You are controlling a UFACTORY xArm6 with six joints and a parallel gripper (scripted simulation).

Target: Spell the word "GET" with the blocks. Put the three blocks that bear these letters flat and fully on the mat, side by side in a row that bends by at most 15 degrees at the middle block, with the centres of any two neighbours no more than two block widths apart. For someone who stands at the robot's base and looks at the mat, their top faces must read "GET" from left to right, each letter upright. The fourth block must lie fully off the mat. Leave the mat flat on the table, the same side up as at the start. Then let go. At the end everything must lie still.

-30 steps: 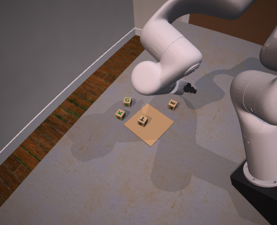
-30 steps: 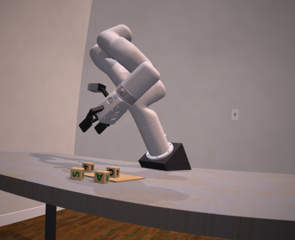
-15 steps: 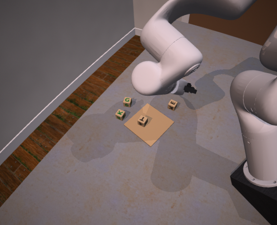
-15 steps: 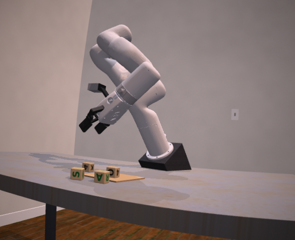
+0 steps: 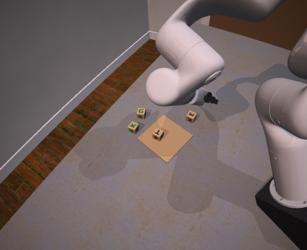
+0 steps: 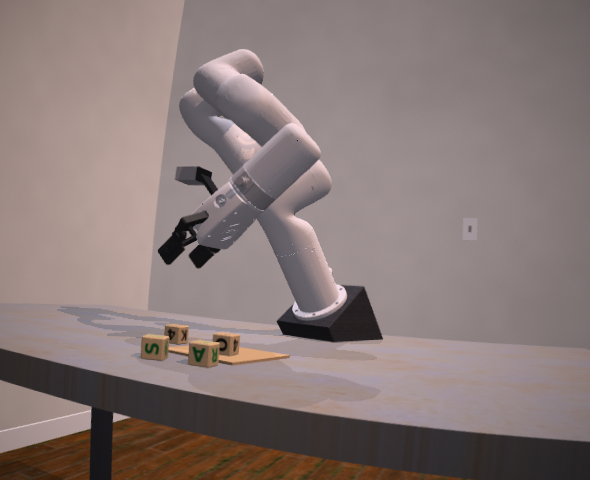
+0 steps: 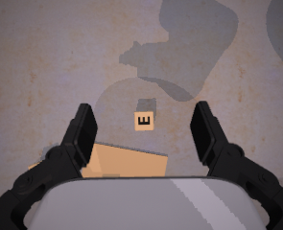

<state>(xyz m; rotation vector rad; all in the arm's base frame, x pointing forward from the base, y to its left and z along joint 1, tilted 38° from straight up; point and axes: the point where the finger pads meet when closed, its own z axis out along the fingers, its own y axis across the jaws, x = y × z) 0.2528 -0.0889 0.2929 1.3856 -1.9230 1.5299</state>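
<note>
In the top view, the mat (image 5: pixel 172 145) (image 6: pixel 256 355) (image 7: pixel 127 160) lies flat on the surface (image 5: pixel 126 194) (image 6: pixel 440 382) (image 7: pixel 50 81), its corners pointing roughly to twelve, three, six and nine o'clock. It is about square, and the blocks are cubes, so none shows a clear long axis.

The T block (image 5: pixel 157 134) (image 6: pixel 226 343) sits on the mat, toward ten o'clock from its middle; the letter's crossbar is on its lower side, so it reads roughly upside down there. The E block (image 5: pixel 191 116) (image 6: pixel 176 333) (image 7: pixel 144 121) is off the mat, between one and two o'clock from it, letter up. The G block (image 5: pixel 141 113) (image 6: pixel 154 347) is off it between ten and eleven, letter top near twelve. The K block (image 5: pixel 133 127) (image 6: pixel 203 353) is off it near ten, letter slanted.

The tool (image 5: pixel 211 98) (image 6: pixel 184 255) (image 7: pixel 143 114) is fully open, holding nothing, well above the surface. In the exterior view it slants down toward eight o'clock. In the wrist view the E block appears between its spread fingers, apart from both.
</note>
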